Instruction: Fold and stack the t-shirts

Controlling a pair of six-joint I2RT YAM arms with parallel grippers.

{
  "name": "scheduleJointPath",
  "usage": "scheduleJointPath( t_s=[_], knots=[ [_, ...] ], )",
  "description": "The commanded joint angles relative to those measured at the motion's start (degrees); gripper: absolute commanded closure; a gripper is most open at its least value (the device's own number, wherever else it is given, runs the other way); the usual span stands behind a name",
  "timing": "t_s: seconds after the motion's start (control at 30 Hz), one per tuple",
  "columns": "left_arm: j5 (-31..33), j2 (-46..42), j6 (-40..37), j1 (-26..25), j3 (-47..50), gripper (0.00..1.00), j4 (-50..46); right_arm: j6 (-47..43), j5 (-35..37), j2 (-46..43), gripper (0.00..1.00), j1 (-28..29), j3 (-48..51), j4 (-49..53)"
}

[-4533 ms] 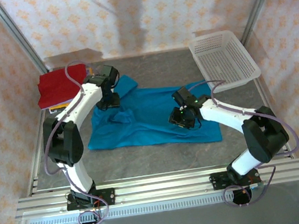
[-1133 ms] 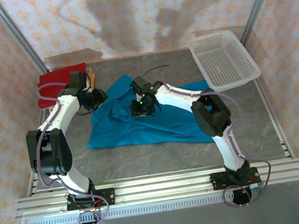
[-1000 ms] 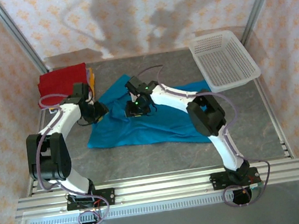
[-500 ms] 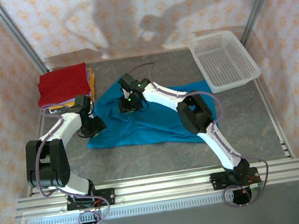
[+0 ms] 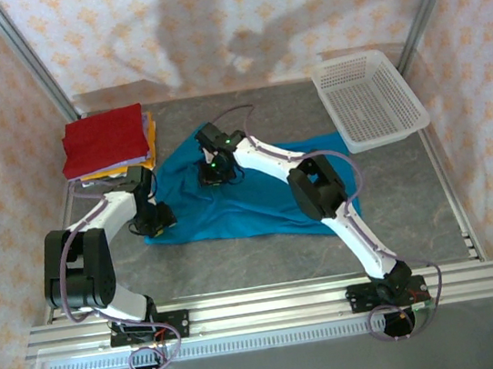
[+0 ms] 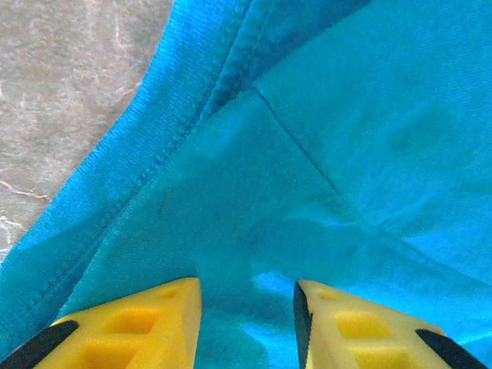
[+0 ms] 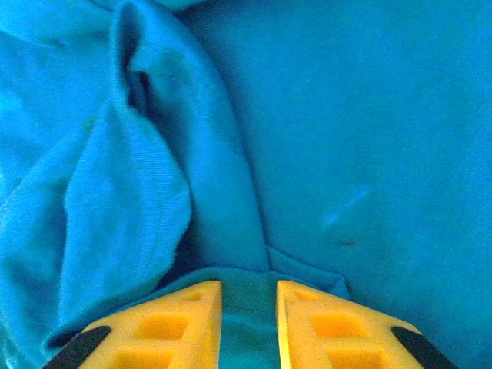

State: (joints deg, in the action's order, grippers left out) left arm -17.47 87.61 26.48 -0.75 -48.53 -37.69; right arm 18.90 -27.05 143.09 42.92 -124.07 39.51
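A large teal t-shirt (image 5: 262, 199) lies spread on the grey table. Folded t-shirts are stacked at the back left, a red one (image 5: 104, 140) on top and an orange/yellow one (image 5: 148, 127) below it. My left gripper (image 5: 153, 220) hovers low over the shirt's front-left edge. In the left wrist view the left gripper (image 6: 247, 307) is open, with flat teal cloth (image 6: 323, 138) and a hem under it. My right gripper (image 5: 215, 172) is down on the shirt's rumpled back-left part. In the right wrist view the right gripper (image 7: 249, 307) is part open beside a raised fold of teal cloth (image 7: 247, 288).
A white perforated basket (image 5: 368, 99) stands at the back right. Bare grey table (image 5: 266, 255) runs in front of the shirt up to the metal rail (image 5: 264, 309). Patterned walls enclose the back and sides.
My left gripper has swung from beside the folded stack forward to the shirt's front-left edge. My right gripper has slid a little back and left over the shirt.
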Motion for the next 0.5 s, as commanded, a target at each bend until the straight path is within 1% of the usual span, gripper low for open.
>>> scheduleJointPath(
  t_s=[0.0,0.07,0.1,0.13,0.2,0.3,0.4,0.47],
  knots=[
    [1.13,-0.32,-0.64,-0.28,0.77,0.61,-0.30,0.10,2.78,1.70,0.71,-0.29,-2.50,2.27],
    [1.17,-0.50,-0.51,-0.39,0.70,0.61,-0.27,0.50,3.03,2.19,0.71,-0.30,-2.02,1.99],
    [1.29,-0.51,-0.46,-0.45,0.72,0.61,-0.21,0.74,3.16,2.36,0.73,-0.21,-1.67,1.74],
    [1.39,-0.60,-0.44,-0.56,0.72,0.61,-0.25,0.96,3.39,2.37,0.76,-0.27,-1.38,1.56],
    [1.46,-0.52,-0.49,-0.56,0.80,0.61,-0.29,1.21,3.88,2.11,0.86,-0.21,-1.07,1.48],
    [1.41,-0.35,-0.47,-0.56,1.10,0.61,-0.02,1.14,4.61,1.09,0.94,-0.22,-0.91,1.37],
    [1.46,0.25,-0.51,-0.57,1.52,0.61,0.12,1.14,5.25,-0.68,1.00,-0.20,-0.71,1.56],
    [1.53,0.70,-0.54,-0.56,1.67,0.61,0.14,1.39,5.75,-2.47,1.00,-0.20,0.08,1.37]
  ],
)
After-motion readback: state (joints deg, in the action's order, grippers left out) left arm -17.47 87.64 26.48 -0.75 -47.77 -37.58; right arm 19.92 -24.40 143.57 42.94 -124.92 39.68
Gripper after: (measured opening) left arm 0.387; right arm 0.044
